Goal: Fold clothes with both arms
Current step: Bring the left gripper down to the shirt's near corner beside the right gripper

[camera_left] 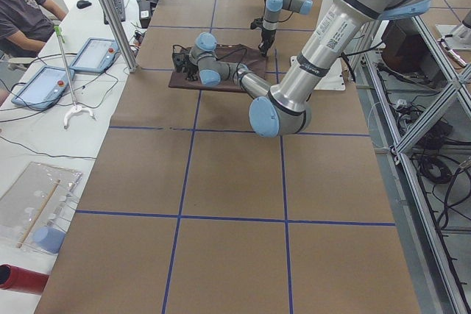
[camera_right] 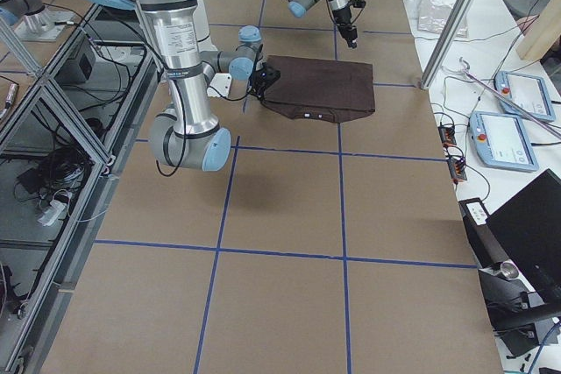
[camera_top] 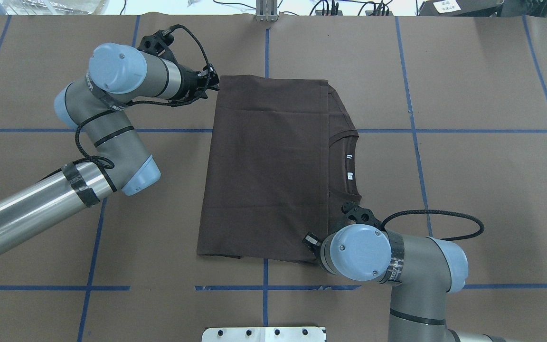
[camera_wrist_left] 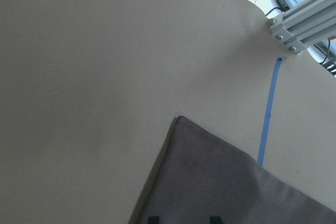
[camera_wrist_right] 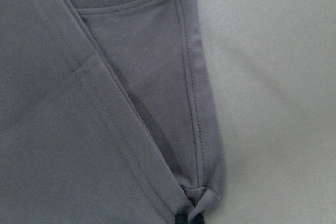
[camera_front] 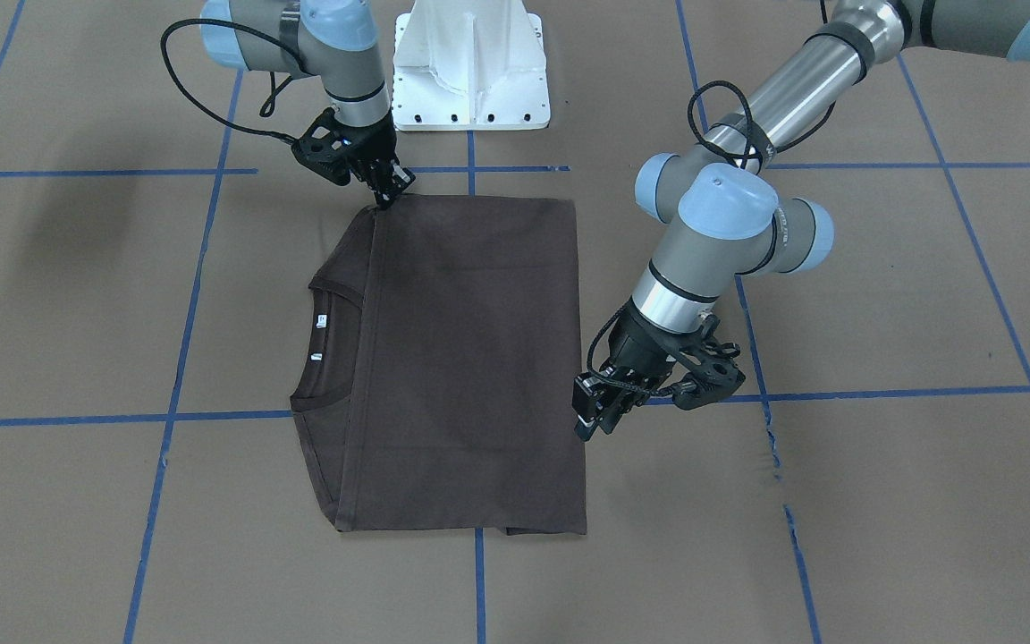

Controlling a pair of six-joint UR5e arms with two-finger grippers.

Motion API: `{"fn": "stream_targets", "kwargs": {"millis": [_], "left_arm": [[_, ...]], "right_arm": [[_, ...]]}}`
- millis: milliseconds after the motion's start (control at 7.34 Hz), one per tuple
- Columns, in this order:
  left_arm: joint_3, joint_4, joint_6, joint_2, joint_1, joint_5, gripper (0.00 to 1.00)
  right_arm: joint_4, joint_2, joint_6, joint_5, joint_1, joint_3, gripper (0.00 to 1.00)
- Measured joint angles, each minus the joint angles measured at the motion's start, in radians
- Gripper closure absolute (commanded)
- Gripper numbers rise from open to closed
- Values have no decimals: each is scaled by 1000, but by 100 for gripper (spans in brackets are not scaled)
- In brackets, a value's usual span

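The dark brown T-shirt (camera_front: 470, 358) lies flat on the table, folded over itself. Its ribbed collar and white neck tags (camera_front: 322, 320) show on the side toward my right arm. It also shows in the overhead view (camera_top: 268, 166). My right gripper (camera_front: 390, 195) is shut on the shirt's near corner at the table surface. The right wrist view shows the fingertips (camera_wrist_right: 189, 217) pinching that hem corner. My left gripper (camera_front: 591, 419) is open and hovers at the shirt's far corner (camera_wrist_left: 181, 121) on the other side. Its fingertips (camera_wrist_left: 153, 219) stand apart over the cloth.
The white base plate (camera_front: 470, 80) stands between the arms' bases. Blue tape lines (camera_front: 479, 572) cross the brown table cover. An aluminium frame post (camera_wrist_left: 299, 30) stands past the table's far edge. Tablets (camera_left: 96, 53) and a seated person (camera_left: 22, 5) are beyond it.
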Motion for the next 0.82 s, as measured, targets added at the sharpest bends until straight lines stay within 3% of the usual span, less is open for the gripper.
{"fn": "stream_targets", "kwargs": {"millis": [136, 409, 681, 817], "left_arm": [[-37, 15, -34, 14, 5, 0, 53], [-272, 149, -93, 128, 60, 15, 51], [-500, 267, -203, 256, 214, 114, 50], [-565, 290, -275, 313, 312, 178, 50]], "right_arm": [[-1, -6, -1, 3, 1, 19, 100], [-3, -33, -3, 8, 2, 62, 100], [-3, -45, -4, 10, 3, 80, 100], [-3, -49, -4, 10, 3, 82, 100]]}}
